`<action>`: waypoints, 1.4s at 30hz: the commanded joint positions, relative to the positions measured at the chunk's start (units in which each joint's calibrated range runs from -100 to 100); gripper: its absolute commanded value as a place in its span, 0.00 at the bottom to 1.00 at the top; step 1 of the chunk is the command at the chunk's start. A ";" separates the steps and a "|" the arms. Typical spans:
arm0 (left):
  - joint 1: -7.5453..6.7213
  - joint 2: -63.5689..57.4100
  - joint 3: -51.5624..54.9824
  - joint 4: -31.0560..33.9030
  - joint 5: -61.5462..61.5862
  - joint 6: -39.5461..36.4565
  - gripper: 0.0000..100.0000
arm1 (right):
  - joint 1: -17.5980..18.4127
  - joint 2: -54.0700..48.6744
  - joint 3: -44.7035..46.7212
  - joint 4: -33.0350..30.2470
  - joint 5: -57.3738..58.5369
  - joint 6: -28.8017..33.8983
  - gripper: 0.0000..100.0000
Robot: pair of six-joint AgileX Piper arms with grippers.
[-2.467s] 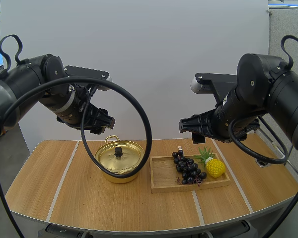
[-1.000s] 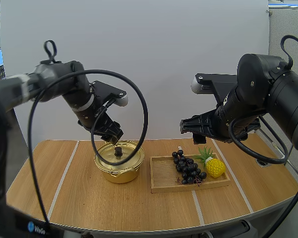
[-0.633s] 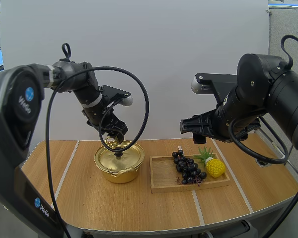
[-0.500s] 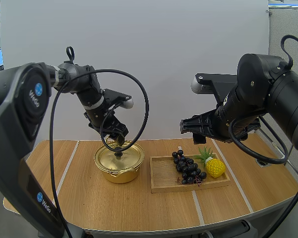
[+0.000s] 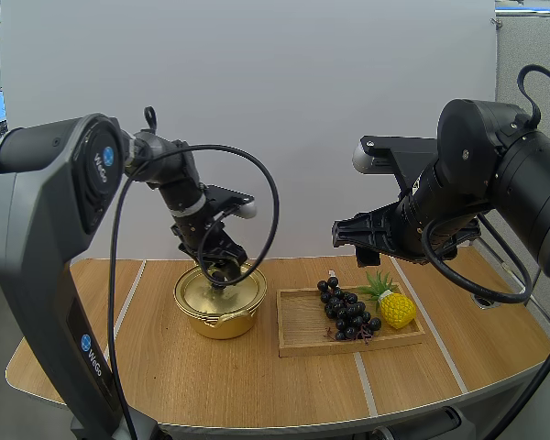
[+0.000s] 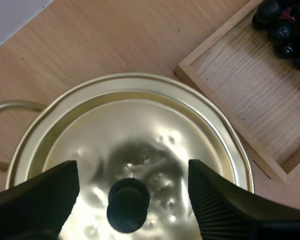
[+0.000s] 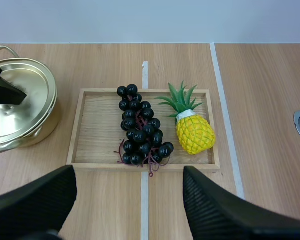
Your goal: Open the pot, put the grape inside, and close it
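Note:
A gold pot (image 5: 206,310) with its lid (image 6: 140,130) on stands left of centre on the table. My left gripper (image 5: 222,271) is down over the lid, open, its fingers (image 6: 37,200) either side of the black knob (image 6: 128,206) without pinching it. A bunch of dark grapes (image 5: 346,310) lies in the wooden tray (image 5: 302,344) to the pot's right. My right gripper (image 5: 346,235) hovers high above the tray, open with nothing between its fingers (image 7: 220,210), looking down on the grapes (image 7: 141,132).
A yellow toy pineapple (image 5: 395,308) lies in the tray beside the grapes, at their right. The tray (image 7: 76,131) sits close against the pot (image 7: 25,131). Bare wooden table (image 5: 165,376) spreads in front of and left of the pot.
My left arm has swung in from the left and come down until its open fingers flank the lid's knob. The right arm, pot, tray and grapes have not moved.

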 commanded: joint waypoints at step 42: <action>-0.27 -2.18 -4.39 6.14 4.52 -4.20 0.00 | -0.25 -0.21 -0.50 0.11 0.25 -0.02 1.00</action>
